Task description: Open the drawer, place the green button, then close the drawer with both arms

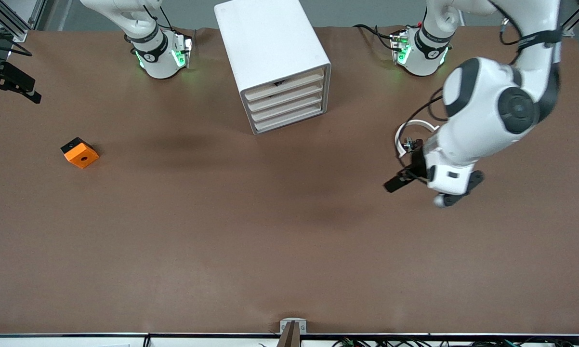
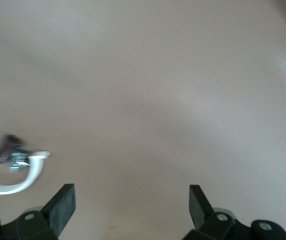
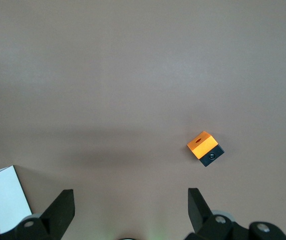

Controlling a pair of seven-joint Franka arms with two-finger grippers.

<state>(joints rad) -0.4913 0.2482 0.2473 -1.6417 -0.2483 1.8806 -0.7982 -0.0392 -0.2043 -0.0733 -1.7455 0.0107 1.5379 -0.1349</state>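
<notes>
The white cabinet point(image 1: 270, 43) stands at the table's middle, near the robots' bases. All of its cream-fronted drawers point(image 1: 285, 100) are shut. The button is not in view. My left gripper point(image 2: 131, 200) hangs open and empty over bare table toward the left arm's end point(image 1: 446, 185). Beside it lie small dark parts with a white curved strip point(image 2: 17, 170) point(image 1: 411, 140). My right gripper point(image 3: 131, 200) is open and empty too, high over the table. It sees a corner of the cabinet point(image 3: 0, 200). It shows partly in the front view.
An orange cube with a round hole point(image 1: 80, 153) point(image 3: 205, 148) lies toward the right arm's end of the table. My black right gripper juts in at that end's edge. A small bracket point(image 1: 293, 327) sits at the edge nearest the front camera.
</notes>
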